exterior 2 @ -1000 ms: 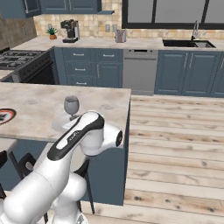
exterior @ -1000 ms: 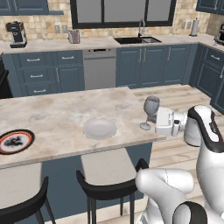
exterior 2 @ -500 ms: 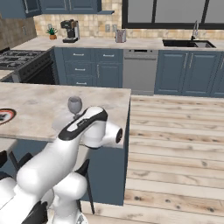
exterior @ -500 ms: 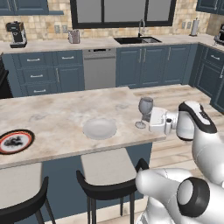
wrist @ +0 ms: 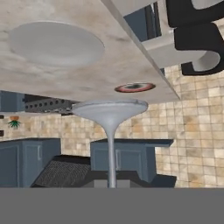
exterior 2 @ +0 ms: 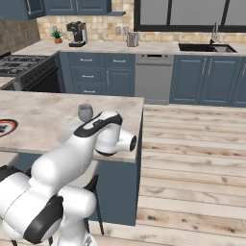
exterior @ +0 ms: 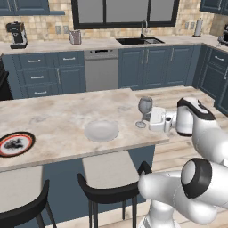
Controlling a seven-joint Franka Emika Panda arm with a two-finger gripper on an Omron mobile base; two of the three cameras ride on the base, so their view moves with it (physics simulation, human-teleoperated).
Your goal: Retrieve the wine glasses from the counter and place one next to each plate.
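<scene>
A clear wine glass (exterior: 144, 107) stands upright near the right end of the island counter (exterior: 53, 116), and my gripper (exterior: 147, 121) is shut on its thin stem from the right. Its round foot is at or just above the stone; I cannot tell if it touches. The plain pale plate (exterior: 101, 131) lies a short way left of the glass. The red-rimmed patterned plate (exterior: 15, 143) is at the island's far left. From the right base view the glass bowl (exterior 2: 85, 112) shows above my arm. The hand view is rolled over: stem (wrist: 111, 153), plain plate (wrist: 57, 43), patterned plate (wrist: 134, 87).
Dark stools (exterior: 111, 187) stand along the island's near side. The island's right edge is just beside my hand. The back counter (exterior: 102, 44) carries a coffee machine (exterior: 17, 34) and a sink (exterior: 139, 41). A stove (exterior 2: 19, 65) is at the left. Wood floor lies to the right.
My gripper has carried the wine glass a little to the left over the island, toward the plain plate, and my arm has swung with it. The plates have not moved.
</scene>
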